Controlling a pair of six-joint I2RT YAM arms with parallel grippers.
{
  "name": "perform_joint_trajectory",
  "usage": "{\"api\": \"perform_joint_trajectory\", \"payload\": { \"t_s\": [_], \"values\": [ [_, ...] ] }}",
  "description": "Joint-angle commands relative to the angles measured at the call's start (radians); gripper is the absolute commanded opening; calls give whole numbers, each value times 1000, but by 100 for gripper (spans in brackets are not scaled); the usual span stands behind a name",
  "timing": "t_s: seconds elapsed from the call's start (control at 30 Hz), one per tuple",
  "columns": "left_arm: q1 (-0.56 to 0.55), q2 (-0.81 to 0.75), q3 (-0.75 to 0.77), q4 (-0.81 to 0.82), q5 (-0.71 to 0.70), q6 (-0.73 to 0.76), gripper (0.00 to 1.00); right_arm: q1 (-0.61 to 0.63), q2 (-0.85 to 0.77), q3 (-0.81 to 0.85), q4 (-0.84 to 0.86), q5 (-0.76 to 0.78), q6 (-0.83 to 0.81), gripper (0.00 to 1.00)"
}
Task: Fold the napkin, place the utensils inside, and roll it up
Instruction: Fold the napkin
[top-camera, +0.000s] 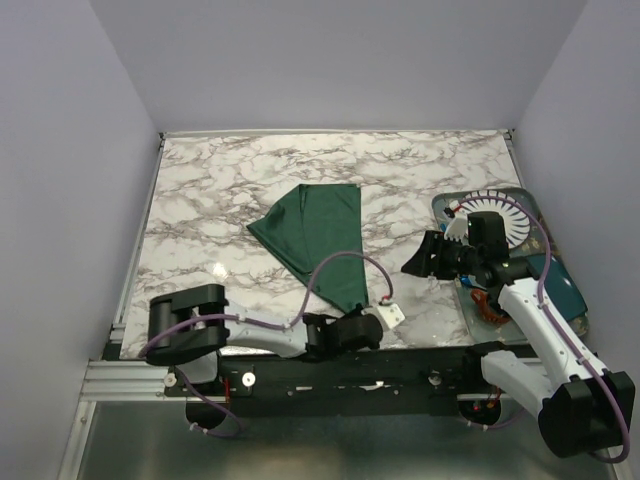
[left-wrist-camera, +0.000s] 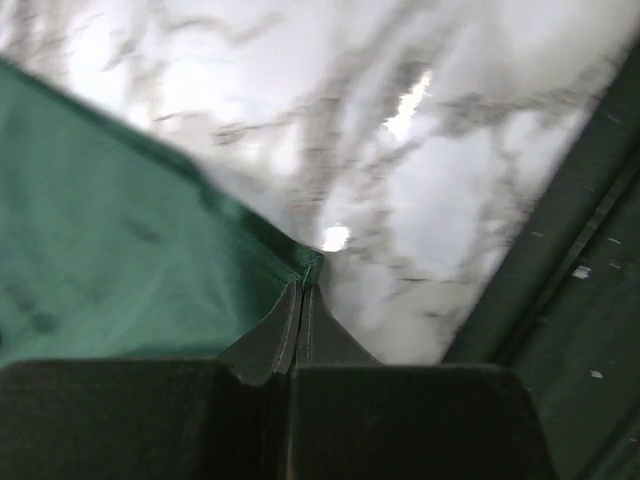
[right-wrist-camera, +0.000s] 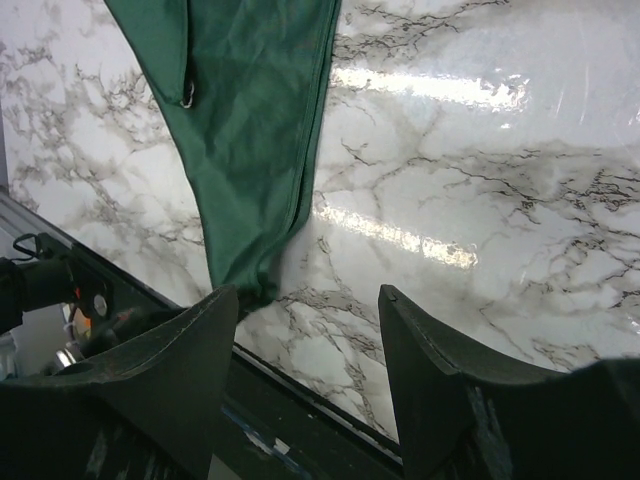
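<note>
While the tray (top-camera: 520, 192) with the teal dish (top-camera: 568, 288) lies at 3 o'clock, the folded napkin (top-camera: 318, 240) rests mid-table on marble. The left gripper (left-wrist-camera: 303, 292), stretched low, pinches the napkin's 5 o'clock corner. The right gripper (right-wrist-camera: 305, 295) hovers between napkin and tray, its 2 fingers spread wide and empty.

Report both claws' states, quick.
Left claw: closed, pinching a corner of the napkin.
Right claw: open, holding nothing.
</note>
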Motion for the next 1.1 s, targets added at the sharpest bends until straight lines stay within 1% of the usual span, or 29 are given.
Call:
{"api": "perform_joint_trajectory", "payload": {
  "t_s": [0.0,0.07,0.1,0.13,0.2,0.23,0.3,0.33,0.37,0.43,0.47,0.5,0.57,0.6,0.73,0.9,1.07],
  "values": [
    [178,-214,-70,63,134,-190,0,-10,-7,20,-19,-33,-13,67],
    [235,-263,-99,86,185,-228,0,-12,-4,18,-19,-38,-13,67],
    [262,-301,-106,92,244,-262,0,-10,1,18,-19,-38,-14,67],
    [320,-318,-117,100,273,-273,0,-12,1,20,-19,-40,-15,67],
    [373,-349,-119,109,374,-300,0,-12,4,21,-19,-44,-16,67],
    [432,-357,-123,120,411,-328,0,-13,4,21,-19,-46,-18,67],
    [488,-375,-126,126,462,-360,0,-13,7,23,-19,-53,-18,67],
    [519,-378,-130,140,522,-375,0,-13,9,23,-19,-57,-18,67],
    [583,-380,-134,146,545,-409,0,-13,9,23,-21,-58,-19,67],
    [644,-377,-137,157,612,-441,0,-13,13,18,-19,-58,-19,67],
    [678,-371,-133,157,631,-461,0,-13,13,17,-18,-58,-21,67],
    [735,-359,-130,152,643,-475,0,-13,15,18,-18,-63,-21,67],
    [798,-346,-131,163,691,-495,0,-13,19,20,-18,-66,-22,67],
    [857,-329,-136,176,709,-521,0,-13,19,20,-18,-69,-25,67],
    [979,-277,-123,210,775,-566,0,-13,27,15,-16,-70,-27,67],
    [1063,-182,-67,198,821,-580,0,-13,35,18,-13,-77,-27,67],
    [1137,-167,-47,181,828,-560,0,-13,38,14,-13,-78,-28,67]
  ]
}}
